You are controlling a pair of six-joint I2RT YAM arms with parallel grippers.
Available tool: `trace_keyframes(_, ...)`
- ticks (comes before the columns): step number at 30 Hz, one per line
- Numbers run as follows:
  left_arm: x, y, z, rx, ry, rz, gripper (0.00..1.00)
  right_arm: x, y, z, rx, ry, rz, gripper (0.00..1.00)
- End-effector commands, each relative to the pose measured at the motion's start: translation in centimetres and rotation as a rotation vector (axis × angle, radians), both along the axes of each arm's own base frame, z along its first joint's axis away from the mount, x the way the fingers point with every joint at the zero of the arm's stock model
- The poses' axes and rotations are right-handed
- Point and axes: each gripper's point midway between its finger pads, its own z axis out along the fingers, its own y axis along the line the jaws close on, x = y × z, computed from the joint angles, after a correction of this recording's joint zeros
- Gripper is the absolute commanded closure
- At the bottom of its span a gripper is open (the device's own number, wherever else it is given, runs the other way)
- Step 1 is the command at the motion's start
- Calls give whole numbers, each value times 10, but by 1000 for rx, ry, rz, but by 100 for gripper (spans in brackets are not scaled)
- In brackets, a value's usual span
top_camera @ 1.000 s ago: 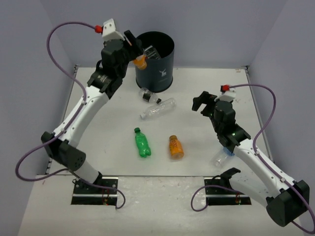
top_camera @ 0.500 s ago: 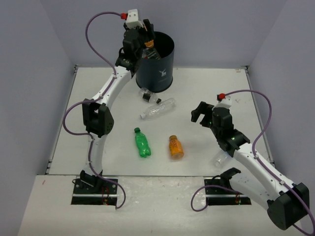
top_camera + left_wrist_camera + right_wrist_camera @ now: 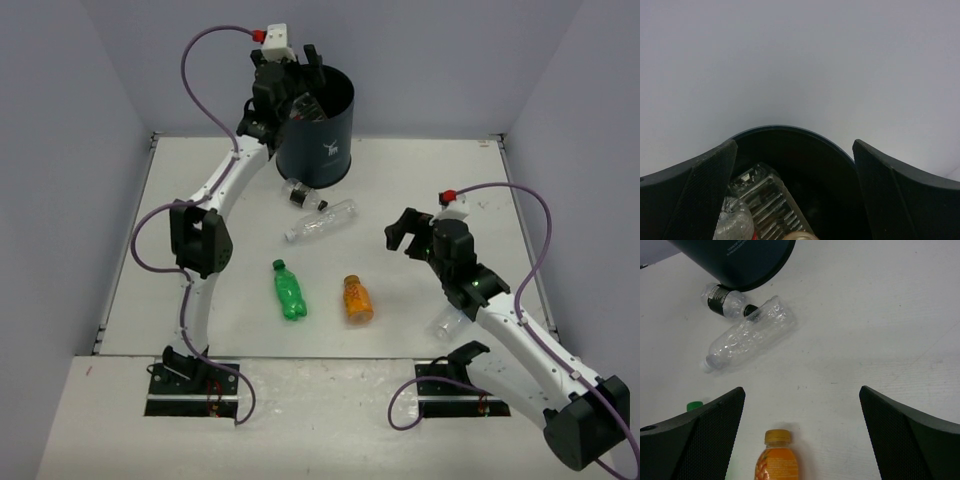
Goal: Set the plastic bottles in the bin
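L end effector (image 3: 312, 68) hung spread & empty over bin (image 3: 330, 150), bottles (image 3: 765, 200) inside. R end effector (image 3: 400, 228), fingers wide, hovered nr orange bottle (image 3: 357, 298) on counter (image 3: 420, 170). Best to drop straight & grip mid-body w/o nudging it.

Bright, diffuse light is falling evenly from above, leaving only faint soft shadows on the table (image 3: 880, 315), glinting off the clear bottle (image 3: 747, 335), and barely reaching inside the bin (image 3: 815, 165), whose interior is showing nearly black.

White arms (image 3: 228, 180), black joints (image 3: 197, 240), purple cables (image 3: 230, 29) — red-capped white wrist cameras (image 3: 275, 38).
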Motion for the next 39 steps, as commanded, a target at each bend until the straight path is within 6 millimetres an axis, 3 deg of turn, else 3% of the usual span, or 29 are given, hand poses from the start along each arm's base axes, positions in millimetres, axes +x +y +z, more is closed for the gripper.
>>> trace_keyframes(1, -53, 20, 101, -17, -130, -29, 0, 2, 14, 17, 7, -31, 86, 1)
trace_keyframes(4, -74, 27, 109, -18, -95, -38, 0, -2, 20, 15, 4, -5, 131, 1)
trace_keyframes(5, -79, 28, 106, -11, -70, -41, 0, -5, 22, 12, 4, 11, 142, 1)
trace_keyframes(7, -99, 32, 75, 41, 35, -70, 0, -12, 29, 6, 25, 56, 175, 1)
trace_keyframes(8, -117, 36, 85, 67, 18, -84, 0, -18, 32, 2, 30, 82, 203, 1)
trace_keyframes(9, -126, 38, 80, 83, 34, -96, 0, -21, 34, -1, 31, 97, 214, 1)
trace_keyframes(14, -180, 75, 5, 78, 238, -11, 0, -44, 55, -31, 24, 217, 324, 1)
trace_keyframes(16, -213, 92, -28, 44, 294, 14, 0, -56, 68, -46, 12, 272, 377, 1)
trace_keyframes(21, -271, 123, -91, -26, 410, 90, 0, -72, 80, -69, -26, 346, 433, 1)
trace_keyframes(24, -300, 128, -121, -58, 477, 69, 0, -79, 86, -82, -59, 380, 473, 1)
trace_keyframes(33, -356, 129, -209, -43, 701, 4, 0, -98, 98, -115, -73, 490, 513, 1)
trace_keyframes(39, -363, 124, -221, -91, 714, -20, 0, -102, 98, -134, -91, 541, 489, 1)
